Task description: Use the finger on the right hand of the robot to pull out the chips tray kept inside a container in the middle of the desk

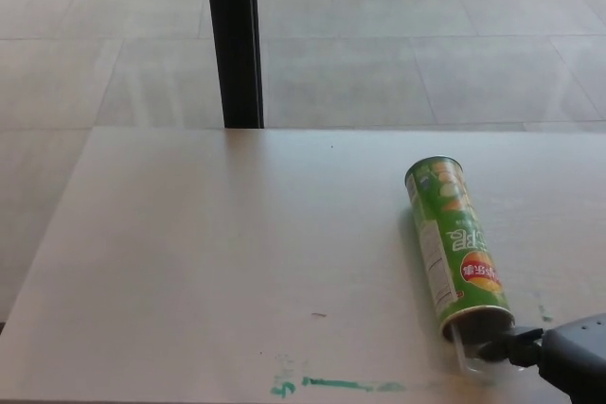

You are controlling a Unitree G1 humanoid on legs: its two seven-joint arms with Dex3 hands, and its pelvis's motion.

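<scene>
Lying on its side on the pale worktop (208,253), right of the middle: a green chips can (456,248), long axis running away from the camera, closed end far, open mouth near. Label printed with a red-and-yellow oval logo toward the near end and white text along the side.

Poking out of the open mouth, just past the rim: the clear plastic chips tray (471,352), only a short stretch of it showing, resting on the worktop. Mouth of the can dark inside; contents not readable.

At the lower right corner, cut off by the frame edge: the right hand (566,359), grey-black, low over the worktop. One dark finger (504,348) extended leftward, tip at the can's mouth and against the exposed end of the tray. Whether hooked into the tray or only touching it: cannot tell. Rest of the fingers out of frame, so how far spread or curled cannot be told either. Nothing visibly held.

Left hand not in view.

On the worktop near the front edge, a smeared teal-green paint mark (341,385). Beyond the far edge, a black vertical post (234,40) against a grey tiled floor (426,44).
</scene>
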